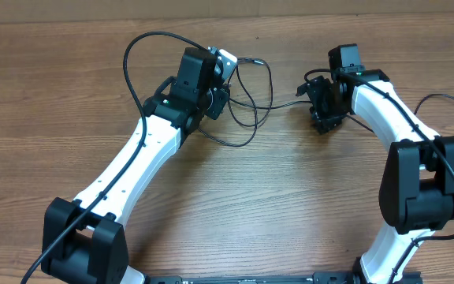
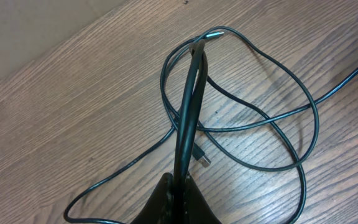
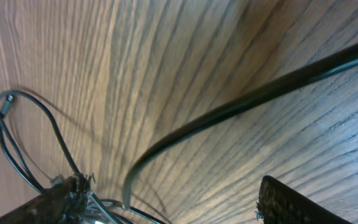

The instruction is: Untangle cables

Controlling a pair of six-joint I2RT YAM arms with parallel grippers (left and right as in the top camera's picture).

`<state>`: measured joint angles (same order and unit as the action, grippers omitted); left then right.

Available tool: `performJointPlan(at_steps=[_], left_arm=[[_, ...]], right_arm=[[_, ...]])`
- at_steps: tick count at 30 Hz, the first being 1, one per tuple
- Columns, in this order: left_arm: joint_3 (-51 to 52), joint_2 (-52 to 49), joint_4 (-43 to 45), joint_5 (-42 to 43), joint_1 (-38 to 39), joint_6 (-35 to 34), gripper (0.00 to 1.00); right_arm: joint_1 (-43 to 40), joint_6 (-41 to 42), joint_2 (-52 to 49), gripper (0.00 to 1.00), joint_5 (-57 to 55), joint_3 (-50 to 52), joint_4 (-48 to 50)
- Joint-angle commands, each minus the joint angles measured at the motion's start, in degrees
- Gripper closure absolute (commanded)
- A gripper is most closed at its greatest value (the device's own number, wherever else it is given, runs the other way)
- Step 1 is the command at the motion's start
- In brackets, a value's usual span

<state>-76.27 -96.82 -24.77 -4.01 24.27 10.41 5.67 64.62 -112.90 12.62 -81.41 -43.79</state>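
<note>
Overhead view.

Item 1: cables (image 1: 252,102), thin and black, in overlapping loops on the table (image 1: 235,205) at 12 o'clock, between the two grippers.

Item 2: left gripper (image 1: 217,101), at 11 o'clock, on the loops' left edge. Your left wrist view shows its fingers (image 2: 188,112) pressed together, with one strand apparently pinched at their tip. From there the loops spread over the wood toward 3 and 5 o'clock. A silver plug (image 2: 202,159) lies flat just beside the fingers, on their 3 o'clock side.

Item 3: right gripper (image 1: 321,110), at 1 o'clock, at the loops' right end. Your right wrist view shows its fingers (image 3: 291,202) spread wide. One strand crosses the gap from 2 to 7 o'clock, and thin strands bunch at the 7 o'clock finger.

Item 4: stray cord (image 1: 448,98), at 2 o'clock near the table's right edge, well apart from the loops.
</note>
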Motion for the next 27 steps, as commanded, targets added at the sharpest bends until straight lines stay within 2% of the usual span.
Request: performJointPlan(at_steps=[1, 5, 7, 11, 14, 15, 18, 19, 24, 27], left_arm=[[-0.4, -0.2, -0.1, 1.2, 0.2, -0.8, 0.96], [-0.4, -0.2, -0.1, 3.1, 0.2, -0.8, 0.96], [-0.4, -0.2, -0.1, 4.1, 0.2, -0.8, 0.96], [-0.4, -0.2, -0.4, 4.3, 0.2, -0.9, 0.96], [-0.4, -0.2, -0.9, 4.3, 0.2, -0.9, 0.96], [-0.4, -0.2, -1.2, 4.3, 0.2, -0.9, 0.96], [-0.4, -0.2, -2.9, 3.4, -0.2, -0.9, 0.96], [-0.4, -0.2, -3.8, 2.7, -0.6, -1.0, 0.96], [-0.4, -0.2, -6.3, -6.0, -4.3, -8.4, 0.96], [-0.4, 0.0, -7.2, -10.6, -9.0, -14.5, 0.96]], right_arm=[[0.2, 5.6, -0.5, 0.28, -3.5, 0.0, 1.4], [0.7, 5.7, -2.1, 0.44, -5.2, 0.0, 2.8], [0.9, 5.7, -2.8, 0.58, -5.6, 0.0, 2.8], [1.0, 5.7, -3.0, 0.68, -8.9, 0.0, 2.8], [1.0, 5.0, -3.0, 0.93, -10.2, 0.0, 2.8], [0.8, 3.6, -3.0, 0.96, -10.4, 0.0, 3.1], [-0.2, -6.7, -2.6, 0.96, -12.5, -0.7, 3.3], [-1.0, -10.0, -1.9, 0.96, -15.8, -1.7, 0.6], [-7.8, -11.7, 4.0, 0.96, -37.0, -7.3, -14.1], [-18.1, -18.0, 9.2, 0.96, -45.1, -10.4, -16.8]])
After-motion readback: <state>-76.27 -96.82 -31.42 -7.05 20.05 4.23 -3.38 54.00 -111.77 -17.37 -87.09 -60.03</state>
